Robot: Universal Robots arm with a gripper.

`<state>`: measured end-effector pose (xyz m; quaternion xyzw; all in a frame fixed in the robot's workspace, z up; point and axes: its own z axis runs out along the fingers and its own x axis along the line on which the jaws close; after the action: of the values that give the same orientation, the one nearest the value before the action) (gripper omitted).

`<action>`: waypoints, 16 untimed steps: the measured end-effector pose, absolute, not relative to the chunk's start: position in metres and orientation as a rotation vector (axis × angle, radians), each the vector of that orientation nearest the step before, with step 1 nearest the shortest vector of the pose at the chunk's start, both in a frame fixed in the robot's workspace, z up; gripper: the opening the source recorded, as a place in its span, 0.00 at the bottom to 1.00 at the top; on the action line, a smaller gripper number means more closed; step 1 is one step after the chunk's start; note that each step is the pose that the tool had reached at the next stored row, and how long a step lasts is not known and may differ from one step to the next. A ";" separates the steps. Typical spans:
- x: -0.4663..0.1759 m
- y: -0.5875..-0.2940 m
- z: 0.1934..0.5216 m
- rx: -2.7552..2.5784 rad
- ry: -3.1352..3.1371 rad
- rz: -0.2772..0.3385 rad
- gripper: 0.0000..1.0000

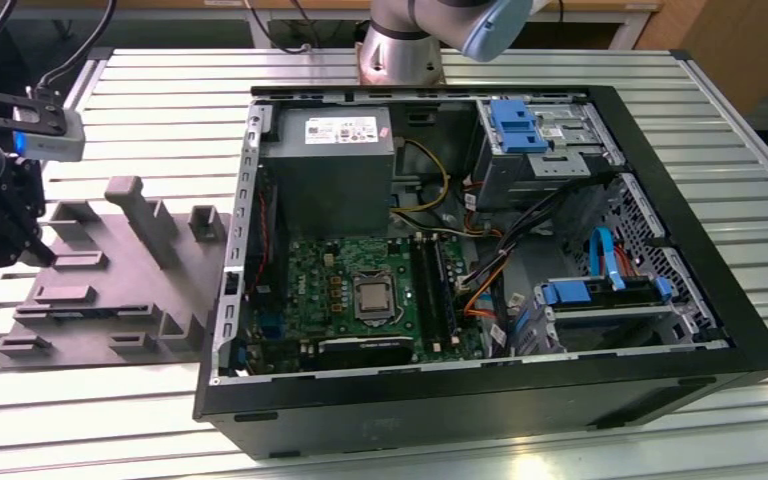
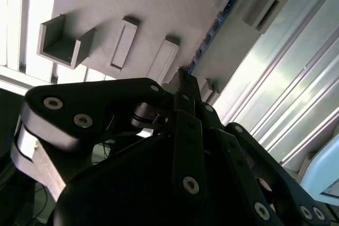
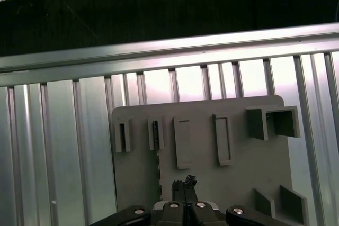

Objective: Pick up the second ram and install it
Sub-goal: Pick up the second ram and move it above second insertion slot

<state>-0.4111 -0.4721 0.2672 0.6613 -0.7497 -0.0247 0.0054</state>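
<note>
In the exterior view, we are seeing the end effector (image 1: 21, 245) hanging at that view's left edge, at the left side of the grey fixture block (image 1: 131, 290) on the slatted tabletop (image 1: 157, 100). It is well apart from the open computer case (image 1: 491, 400) and its black memory slots (image 1: 431, 285).

In the second wrist view, we are looking past the end effector (image 2: 184, 75), whose fingers appear to be pressing together on nothing. The second ram (image 2: 214, 30) is standing on edge in a groove of the fixture. Its long axis is running away from the fingertips, and its near end is lying just beside them.

In the first wrist view, we are looking down on the fixture. The second ram (image 3: 158, 165) is showing as a thin dark line set a little to one side of the closed fingertips (image 3: 184, 183), not between them. We are judging the stick to be resting in its holder, not yet picked up.
</note>
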 end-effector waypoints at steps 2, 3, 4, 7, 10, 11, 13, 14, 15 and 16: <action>-0.411 -0.473 0.267 2.071 -2.347 -0.077 0.11; -0.411 -0.473 0.267 2.071 -2.347 -0.077 0.11; -0.411 -0.474 0.266 2.071 -2.347 -0.077 0.11; -0.411 -0.475 0.266 2.071 -2.346 -0.077 0.11; -0.411 -0.476 0.265 2.072 -2.345 -0.077 0.11; -0.411 -0.476 0.265 2.072 -2.345 -0.077 0.11; -0.411 -0.477 0.264 2.073 -2.345 -0.077 0.11; -0.411 -0.478 0.264 2.073 -2.345 -0.077 0.11; -0.411 -0.478 0.264 2.073 -2.345 -0.077 0.11; -0.411 -0.478 0.264 2.073 -2.344 -0.077 0.11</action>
<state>-0.4111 -0.4784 0.2635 0.6622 -0.7489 -0.0247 0.0055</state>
